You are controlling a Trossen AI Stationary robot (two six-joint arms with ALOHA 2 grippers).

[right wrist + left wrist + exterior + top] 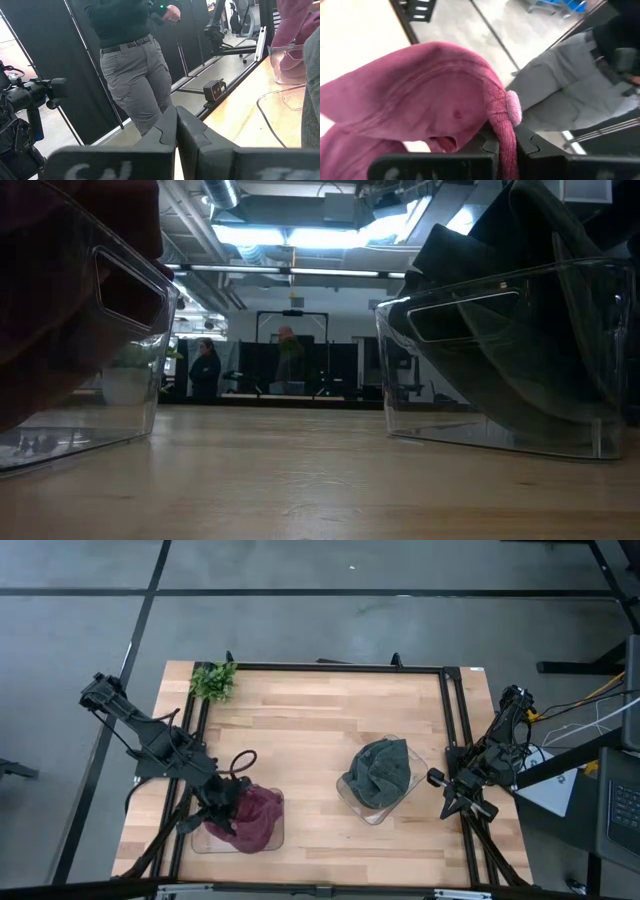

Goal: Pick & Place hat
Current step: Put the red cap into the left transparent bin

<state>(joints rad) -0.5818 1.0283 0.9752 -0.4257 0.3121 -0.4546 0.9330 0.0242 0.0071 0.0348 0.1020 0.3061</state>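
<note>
In the left wrist view, the left pincer is closed on a fold of the maroon hat; the knitted edge passes between the two dark fingers and the rest of the cloth spreads out past them. From above, this arm reaches from the left edge of the worktop diagonally down to the near-left corner, and its pincer is over the left clear bin. The maroon hat hangs from the pincer over this bin and is bunched up.

In the low view the wall of the left clear bin stands close on one side, with dark red cloth behind it. The right clear bin stands on the other side and holds the grey hat.

From above, the grey hat sits heaped in the right clear bin, near the middle-right of the worktop, well apart from the maroon one.

The right arm waits at the right edge of the worktop, folded, with the right pincer just beside the frame rail. In its wrist view the right pincer is closed with nothing between its fingers.

A small green plant stands at the far-left corner.

Beyond the worktop, a person in grey trousers stands before dark panels.
</note>
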